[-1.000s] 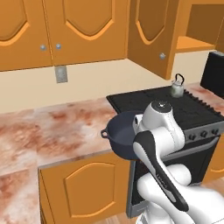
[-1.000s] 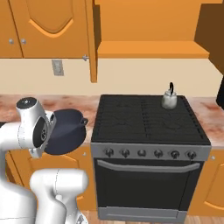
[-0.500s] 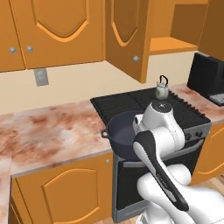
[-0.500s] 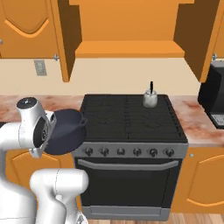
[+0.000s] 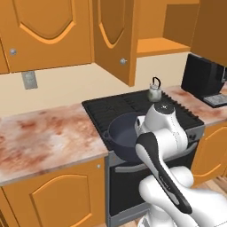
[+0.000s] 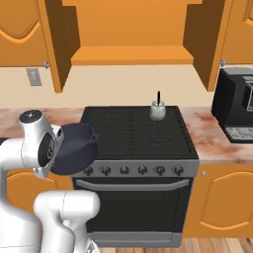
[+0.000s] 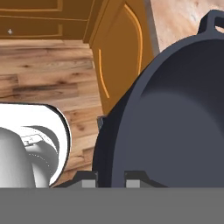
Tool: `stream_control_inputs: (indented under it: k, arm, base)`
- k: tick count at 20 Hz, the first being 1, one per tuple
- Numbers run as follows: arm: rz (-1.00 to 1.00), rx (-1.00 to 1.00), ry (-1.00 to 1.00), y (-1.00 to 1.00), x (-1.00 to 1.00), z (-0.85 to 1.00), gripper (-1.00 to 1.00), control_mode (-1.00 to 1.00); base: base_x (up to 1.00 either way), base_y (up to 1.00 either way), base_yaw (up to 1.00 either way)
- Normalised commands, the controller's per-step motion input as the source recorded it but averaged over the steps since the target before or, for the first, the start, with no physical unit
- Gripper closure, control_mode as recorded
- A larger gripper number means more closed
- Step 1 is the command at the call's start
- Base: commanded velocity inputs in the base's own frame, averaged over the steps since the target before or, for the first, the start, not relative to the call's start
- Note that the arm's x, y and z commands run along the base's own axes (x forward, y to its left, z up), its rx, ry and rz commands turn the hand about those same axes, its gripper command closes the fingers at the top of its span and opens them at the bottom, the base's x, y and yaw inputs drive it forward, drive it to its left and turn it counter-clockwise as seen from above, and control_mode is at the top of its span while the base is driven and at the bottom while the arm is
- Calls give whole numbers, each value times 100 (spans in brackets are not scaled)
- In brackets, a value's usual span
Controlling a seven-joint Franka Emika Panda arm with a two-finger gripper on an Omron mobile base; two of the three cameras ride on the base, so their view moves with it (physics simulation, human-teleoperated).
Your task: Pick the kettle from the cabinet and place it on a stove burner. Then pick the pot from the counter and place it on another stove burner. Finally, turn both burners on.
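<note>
The dark navy-grey pot [image 5: 123,135] [image 6: 74,148] hangs tilted in the air at the stove's front left corner, held by its rim in my gripper [image 7: 111,179], which is shut on it. In the hand view the pot [image 7: 175,113] looms large, with one side handle at the top right. The small whitish kettle [image 5: 154,91] [image 6: 157,109] stands upright on a back right burner [image 6: 163,121] of the black cooktop [image 5: 108,108]. The orange wall cabinet [image 6: 131,54] [image 5: 159,44] is open and its shelf is bare. The marbled counter [image 5: 44,133] lies left of the stove.
A black coffee machine [image 5: 206,82] [image 6: 237,111] sits on the counter right of the stove. A row of round knobs [image 6: 133,170] lines the range front. The open cabinet door [image 5: 113,40] juts out above the cooktop's left side. A wall outlet [image 5: 29,80] is at left.
Both base views have shifted as the base drove right, bringing the stove nearer to centre. The pot stays in the shut gripper, held the same way.
</note>
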Motion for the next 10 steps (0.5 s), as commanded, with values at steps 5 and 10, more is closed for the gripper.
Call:
stream_control_inputs:
  k: [5, 10]
  arm:
    - [0, 0, 0, 0, 0, 0, 100, 100]
    - [0, 0, 0, 0, 0, 0, 100, 100]
  base:
    - [0, -34, -6]
    - [0, -34, -8]
